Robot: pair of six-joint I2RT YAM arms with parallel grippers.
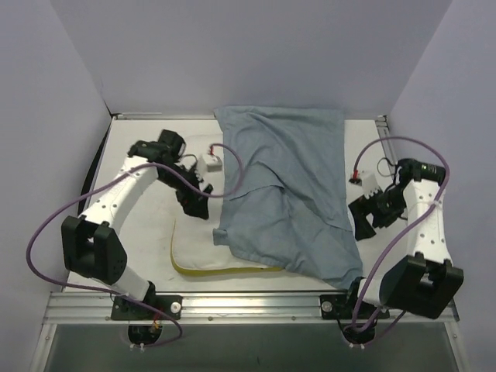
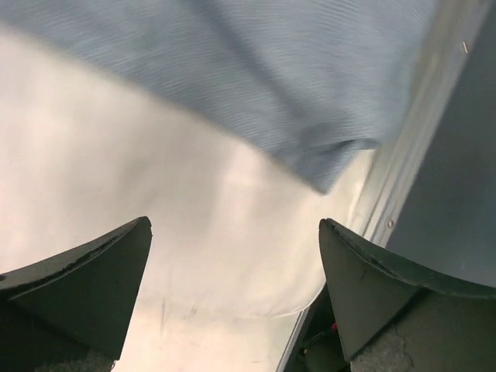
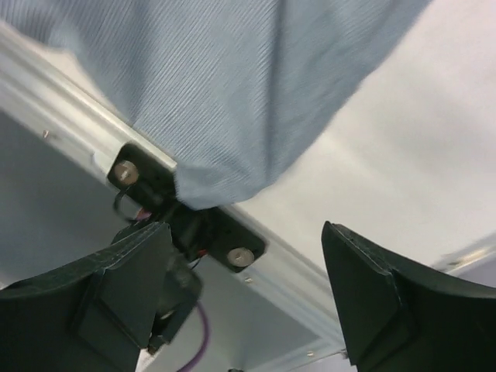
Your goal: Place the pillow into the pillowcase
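- Across the middle of the surface, from far edge to near rail: pillowcase, near right corner reaching over the rail.
- Under the pillowcase's near left part, sticking out to the left: pillow.
- Just left of the pillowcase, over the pillow's far edge: left gripper.
- Right of the pillowcase, near its right edge: right gripper.
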